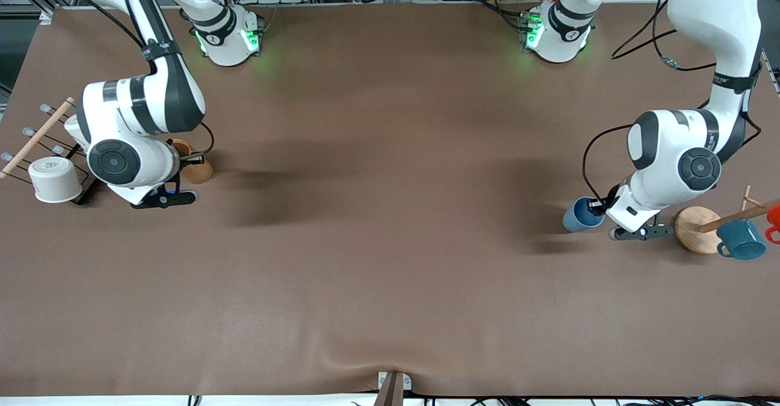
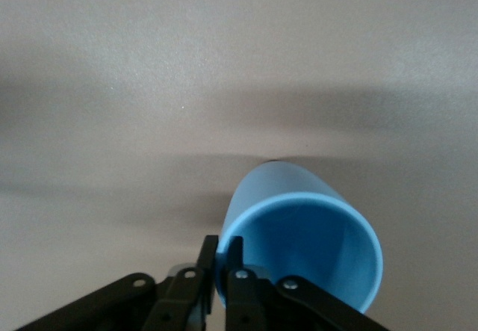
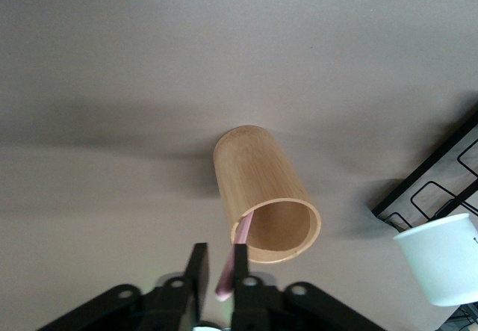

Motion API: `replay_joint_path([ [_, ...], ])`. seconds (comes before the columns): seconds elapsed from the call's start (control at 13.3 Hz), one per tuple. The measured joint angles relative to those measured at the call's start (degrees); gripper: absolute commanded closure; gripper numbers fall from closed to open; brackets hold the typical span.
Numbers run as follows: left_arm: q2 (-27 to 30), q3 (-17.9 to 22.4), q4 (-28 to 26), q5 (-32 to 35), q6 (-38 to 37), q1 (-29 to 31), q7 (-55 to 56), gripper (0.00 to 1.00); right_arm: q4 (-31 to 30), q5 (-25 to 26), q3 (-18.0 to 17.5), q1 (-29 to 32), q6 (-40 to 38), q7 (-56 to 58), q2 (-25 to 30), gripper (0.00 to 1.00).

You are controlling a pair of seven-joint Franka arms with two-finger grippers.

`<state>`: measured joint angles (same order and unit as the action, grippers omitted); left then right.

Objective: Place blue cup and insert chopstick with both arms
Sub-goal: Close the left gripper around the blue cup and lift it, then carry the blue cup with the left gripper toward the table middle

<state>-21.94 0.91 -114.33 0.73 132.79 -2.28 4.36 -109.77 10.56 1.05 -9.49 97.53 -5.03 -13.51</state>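
The blue cup [image 1: 579, 216] stands toward the left arm's end of the table. My left gripper [image 1: 600, 206] is shut on its rim, one finger inside and one outside; the left wrist view shows the cup [image 2: 299, 249] and the gripper [image 2: 222, 260]. The pale pink chopstick [image 3: 227, 277] leans out of the brown wooden cup [image 3: 254, 174], which stands toward the right arm's end [image 1: 200, 173]. My right gripper [image 3: 219, 247] is open at that cup's mouth [image 1: 194, 161]. The chopstick's top lies between its fingers, against one of them.
A white cup [image 1: 55, 179] sits on a black wire rack [image 3: 433, 181] with a wooden dowel [image 1: 36, 138], beside the wooden cup. A round wooden stand [image 1: 698, 229] holds a teal mug [image 1: 740, 239] and a red mug [image 1: 774, 223], beside the blue cup.
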Motion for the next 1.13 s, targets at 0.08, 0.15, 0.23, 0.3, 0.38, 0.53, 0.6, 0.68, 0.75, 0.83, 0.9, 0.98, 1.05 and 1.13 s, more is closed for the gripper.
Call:
replay_joint_path([
  [0.08,0.17,-0.07,0.32,0.0,0.0,-0.01,-0.01,1.0,-0.12,0.21,0.02,0.0,0.0,0.12,0.17,0.98],
  [0.15,0.62,-0.35,0.51,0.0,-0.08,-0.06,-0.11,1.0,-0.23,0.51,0.04,0.0,0.0,0.4,0.35,1.0],
  [0.23,1.39,-1.3,0.62,0.0,-0.51,-0.09,-0.15,1.0,-0.34,0.63,0.08,0.02,0.0,1.09,0.59,1.0],
  [0.3,2.43,-3.09,0.75,0.0,-1.64,-0.11,-0.13,1.0,-0.41,0.68,0.15,0.11,-0.01,1.42,0.9,1.0],
  [0.38,3.42,-5.38,0.89,-0.01,-2.71,-0.21,0.22,1.0,-0.44,0.69,0.19,0.31,-0.09,1.67,1.29,1.0],
  [0.53,4.55,-11.06,1.02,-0.07,-3.53,-0.45,4.26,1.0,-0.43,0.69,0.23,0.63,-1.08,2.1,2.32,1.0],
  [0.6,4.56,-14.17,1.15,-0.08,-3.57,-0.7,8.63,1.0,-0.43,0.69,0.22,0.65,-1.79,2.14,2.93,1.0],
  [0.68,4.38,-17.24,1.25,-0.08,-3.57,-1.3,14.04,1.0,-0.43,0.69,0.2,0.65,-2.2,2.16,3.48,0.85],
  [0.75,3.94,-19.58,1.62,-0.08,-3.57,-2.78,19.74,1.0,-0.44,0.69,0.19,0.65,-2.36,2.17,3.89,0.69],
  [0.83,3.2,-20.73,2.32,-0.08,-3.57,-5.42,25.11,1.0,-0.46,0.69,0.18,0.65,-2.38,2.16,4.04,0.6],
  [0.9,2.29,-20.99,3.34,-0.08,-3.56,-8.48,29.77,1.0,-0.5,0.69,0.17,0.65,-2.33,2.16,4.01,0.57],
  [0.98,1.06,-21.05,4.56,-0.08,-3.56,-11.61,34.32,1.0,-0.65,0.69,0.17,0.66,-2.2,2.16,4.01,0.54],
  [1.05,-0.5,-21.04,5.99,-0.08,-3.54,-14.83,39.0,1.0,-0.82,0.69,0.18,0.66,-1.99,2.16,4.01,0.56],
  [1.13,-2.2,-21.0,7.53,-0.07,-3.51,-18.05,43.59,1.0,-1.0,0.68,0.19,0.67,-1.57,2.16,3.99,0.6],
])
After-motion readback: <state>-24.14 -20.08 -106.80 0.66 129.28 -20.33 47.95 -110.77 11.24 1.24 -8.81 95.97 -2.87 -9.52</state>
